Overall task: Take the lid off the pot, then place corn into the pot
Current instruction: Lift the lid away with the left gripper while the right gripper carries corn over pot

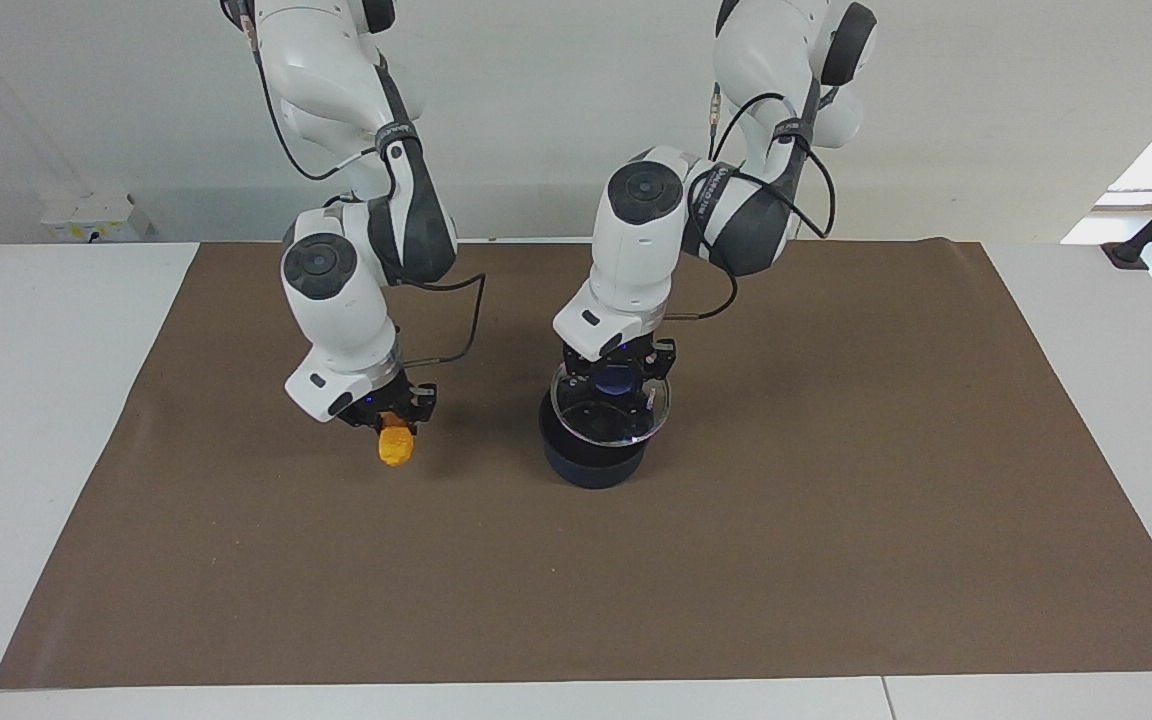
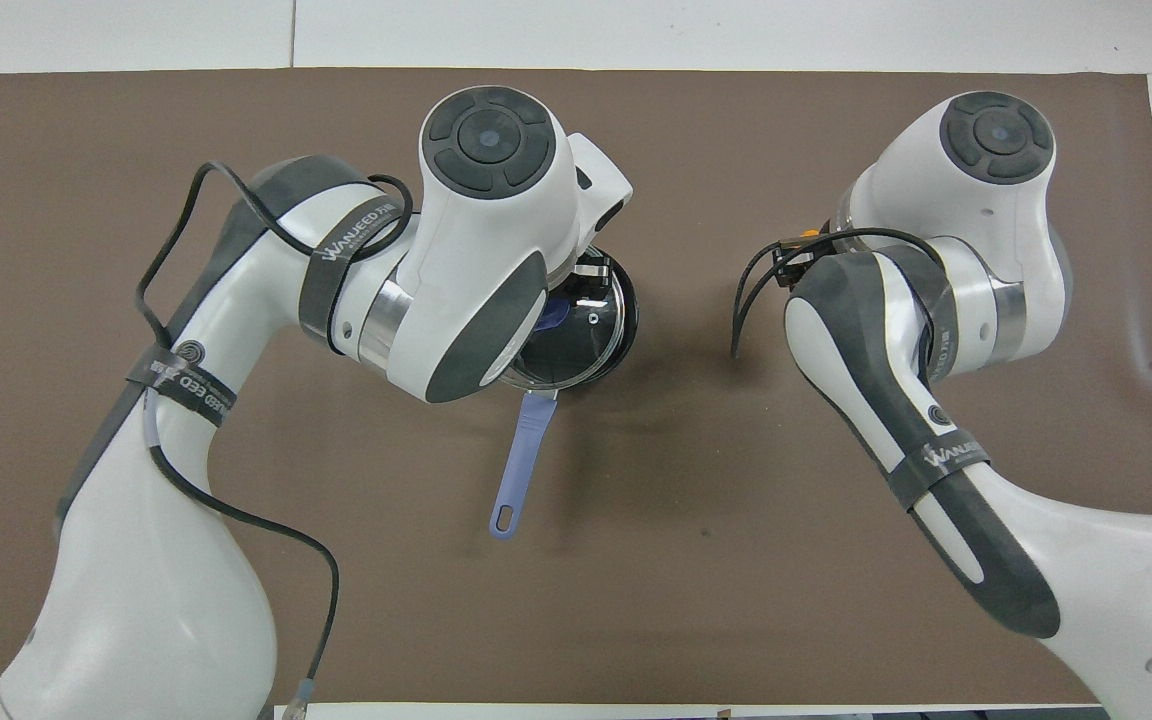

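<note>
The dark navy pot (image 1: 591, 462) stands mid-mat, its light-blue handle (image 2: 521, 463) pointing toward the robots. My left gripper (image 1: 617, 377) is shut on the blue knob of the glass lid (image 1: 610, 410) and holds it raised a little above the pot's rim, slightly toward the left arm's end. The lid also shows in the overhead view (image 2: 576, 335), partly under the arm. My right gripper (image 1: 394, 415) is shut on the orange-yellow corn (image 1: 396, 444), which hangs above the mat beside the pot, toward the right arm's end. In the overhead view only a sliver of the corn (image 2: 811, 236) shows.
A brown mat (image 1: 836, 520) covers the white table (image 1: 46, 400). A small white box (image 1: 91, 215) sits at the table's edge near the wall at the right arm's end.
</note>
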`<state>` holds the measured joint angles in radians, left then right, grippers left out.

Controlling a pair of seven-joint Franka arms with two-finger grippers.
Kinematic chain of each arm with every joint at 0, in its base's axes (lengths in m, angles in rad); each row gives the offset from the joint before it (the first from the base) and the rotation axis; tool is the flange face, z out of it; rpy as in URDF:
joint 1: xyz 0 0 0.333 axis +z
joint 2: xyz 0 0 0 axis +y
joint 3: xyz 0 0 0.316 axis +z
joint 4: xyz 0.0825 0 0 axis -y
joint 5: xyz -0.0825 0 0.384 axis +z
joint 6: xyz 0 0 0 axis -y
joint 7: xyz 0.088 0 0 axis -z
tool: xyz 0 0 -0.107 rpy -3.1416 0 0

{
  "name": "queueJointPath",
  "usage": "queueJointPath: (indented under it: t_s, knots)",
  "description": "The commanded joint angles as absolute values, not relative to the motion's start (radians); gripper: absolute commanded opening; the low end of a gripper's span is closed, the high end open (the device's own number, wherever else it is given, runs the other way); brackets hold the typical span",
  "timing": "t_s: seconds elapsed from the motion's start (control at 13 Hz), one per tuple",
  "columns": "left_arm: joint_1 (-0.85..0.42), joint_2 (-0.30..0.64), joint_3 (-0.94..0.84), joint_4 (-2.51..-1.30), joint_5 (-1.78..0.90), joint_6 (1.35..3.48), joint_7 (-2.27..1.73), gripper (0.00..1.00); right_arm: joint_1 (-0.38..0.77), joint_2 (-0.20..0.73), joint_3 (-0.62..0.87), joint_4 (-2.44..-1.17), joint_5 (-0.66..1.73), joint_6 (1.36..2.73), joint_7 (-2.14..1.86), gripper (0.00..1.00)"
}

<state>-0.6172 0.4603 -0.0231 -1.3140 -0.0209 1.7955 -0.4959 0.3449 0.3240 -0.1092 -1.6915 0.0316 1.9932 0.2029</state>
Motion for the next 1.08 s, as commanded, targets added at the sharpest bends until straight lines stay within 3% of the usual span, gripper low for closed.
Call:
queueJointPath:
  t_s: [0.0,0.23,0.54,0.85,0.92,1.0]
  knots:
    - [-0.559,0.401,-0.020,-1.324,-0.034,1.763,-0.499,0.14,0.425,0.379,-0.107,-1.516,0.072,1.898,0.334,0.00]
    - [-0.413,0.373,-0.026,-1.330,-0.031,1.718,-0.428,0.12,0.507,0.420,-0.103,-1.488,0.135,1.983,0.483,0.00]
    - [-0.241,0.359,-0.026,-1.373,-0.032,1.701,-0.191,0.10,0.644,0.543,-0.101,-1.460,0.126,2.161,0.684,0.00]
    - [-0.083,0.299,-0.022,-1.521,-0.029,1.785,0.059,0.10,0.695,0.554,-0.103,-1.499,0.130,2.230,0.718,0.00]
    - [-0.052,0.267,-0.020,-1.601,-0.025,1.858,0.098,0.09,0.689,0.554,-0.103,-1.508,0.129,2.230,0.716,0.09]
    - [-0.017,0.234,-0.020,-1.691,-0.023,1.934,0.136,0.09,0.678,0.554,-0.103,-1.511,0.127,2.229,0.710,0.26]
